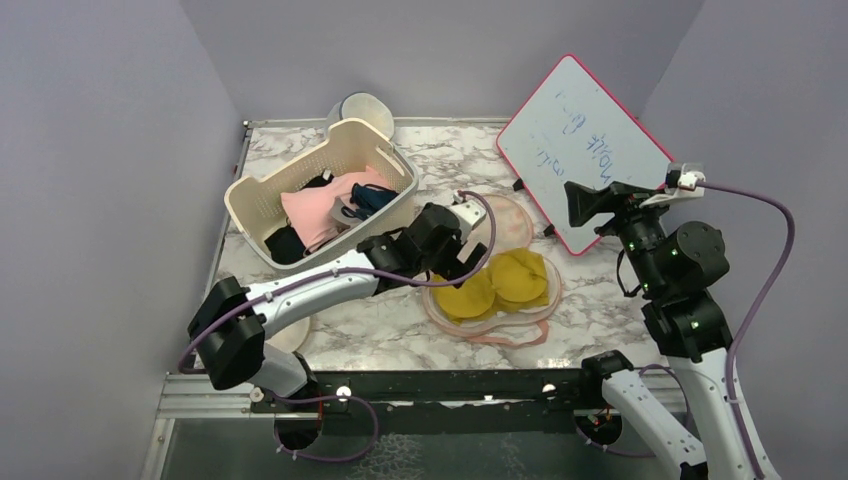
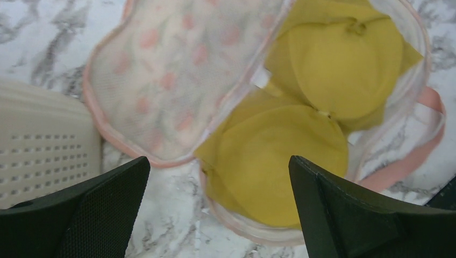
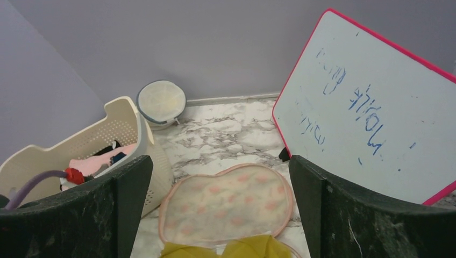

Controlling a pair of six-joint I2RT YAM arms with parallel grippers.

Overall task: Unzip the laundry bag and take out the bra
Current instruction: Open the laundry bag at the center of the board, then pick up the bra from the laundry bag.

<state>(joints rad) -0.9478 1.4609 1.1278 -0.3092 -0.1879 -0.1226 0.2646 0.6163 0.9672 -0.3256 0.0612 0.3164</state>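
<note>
The peach laundry bag [image 1: 510, 222] lies open on the marble table, its printed lid flipped toward the back; it shows in the left wrist view [image 2: 161, 80] and the right wrist view [image 3: 226, 207]. The mustard-yellow bra [image 1: 500, 285] lies exposed in the bag's lower half, cups up [image 2: 301, 107] [image 3: 242, 249]. My left gripper [image 1: 462, 232] is open and empty, just above the bag's left edge and the bra's near cup [image 2: 220, 166]. My right gripper [image 1: 578, 204] is open and empty, raised high at the right by the whiteboard.
A cream basket [image 1: 322, 190] with pink and dark garments stands at the back left, close to my left arm. A round white mesh case [image 1: 362, 108] stands behind it. A pink-framed whiteboard [image 1: 585, 150] leans at the back right.
</note>
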